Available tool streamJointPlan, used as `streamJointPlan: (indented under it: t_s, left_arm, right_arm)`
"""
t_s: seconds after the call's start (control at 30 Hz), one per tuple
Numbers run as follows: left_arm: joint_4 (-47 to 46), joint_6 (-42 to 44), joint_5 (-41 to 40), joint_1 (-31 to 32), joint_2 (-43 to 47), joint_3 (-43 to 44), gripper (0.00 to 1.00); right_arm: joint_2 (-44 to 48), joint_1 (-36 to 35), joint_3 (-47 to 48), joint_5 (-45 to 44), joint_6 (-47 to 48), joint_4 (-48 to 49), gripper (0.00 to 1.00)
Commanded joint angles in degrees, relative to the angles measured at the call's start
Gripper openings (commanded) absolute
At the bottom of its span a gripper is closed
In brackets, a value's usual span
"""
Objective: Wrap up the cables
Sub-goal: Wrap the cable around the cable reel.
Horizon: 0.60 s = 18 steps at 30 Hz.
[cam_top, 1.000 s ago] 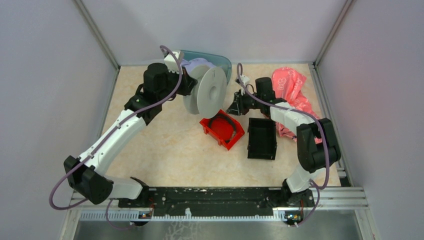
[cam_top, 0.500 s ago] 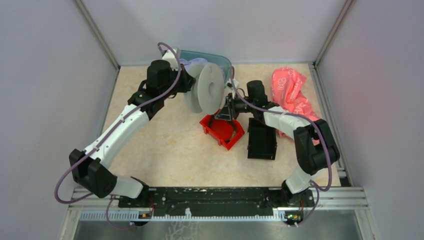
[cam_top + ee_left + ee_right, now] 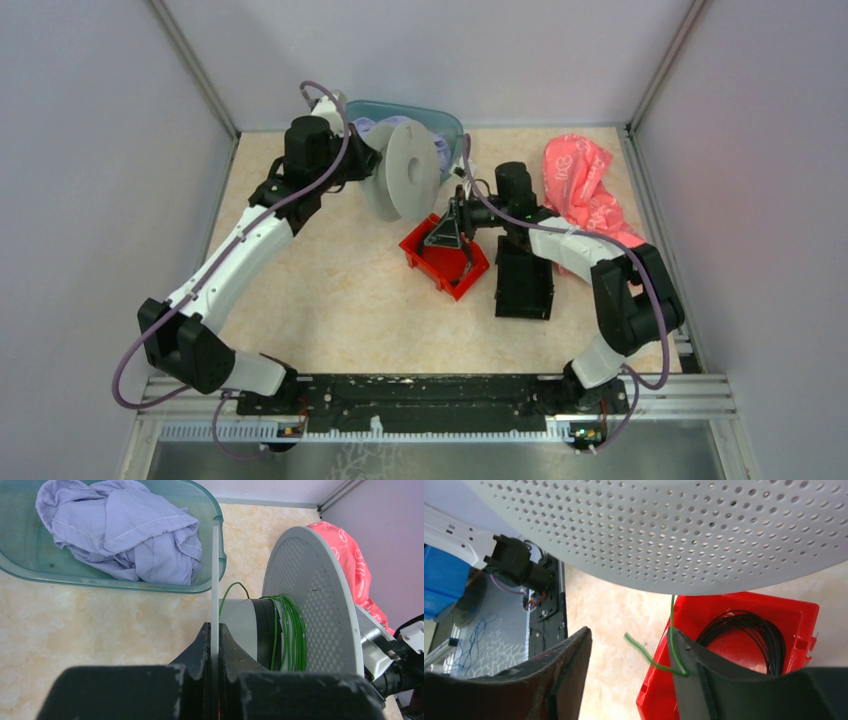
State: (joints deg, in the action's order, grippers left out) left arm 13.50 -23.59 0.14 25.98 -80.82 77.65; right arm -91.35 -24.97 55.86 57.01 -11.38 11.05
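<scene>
You're clamping the left fingers tight on one thin rim of the white spool, holding it off the surface in the upper middle of the overhead view. The green wire is sitting in a few turns on the hub, and its tail is dropping below the spool, at the near edge of the red bin.

Your right fingers are standing apart, released. That tail is only hooking round the one at the right of the wrist frame, not pinched.

That's the risk. With no tension on it, the wire could be sliding off that finger and the loose turns springing off the hub.

Mind the rim hold too. It's an edge grip on a wide disc, so a sideways tug may be twisting the spool. The tail is also hanging beside the black coil in the bin, where it could be snagging.
</scene>
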Motion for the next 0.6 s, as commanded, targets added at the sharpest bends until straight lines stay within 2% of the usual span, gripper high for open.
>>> streamJointPlan:
  t_s: [0.0,0.2,0.37,0.57]
  left_arm:
    - [-4.07,-1.36,1.33,-0.33,0.26,2.32,0.0]
    - [-4.41,-0.97,2.29,-0.9,1.28,2.07,0.0]
    - [-4.49,-0.5,2.32,-1.67,2.53,2.26,0.0]
    - [-4.6,-0.78,3.29,-2.41,3.14,2.16,0.0]
  right_arm:
    - [4.41,0.1,1.3,-0.22,5.45,-3.08,0.63]
    - [6.44,1.4,1.99,-6.29,11.33,-11.26,0.72]
    - [8.81,4.83,0.55,-5.53,15.71,-16.06,0.77]
    - [12.45,5.72,0.36,-6.01,21.43,-21.78,0.8]
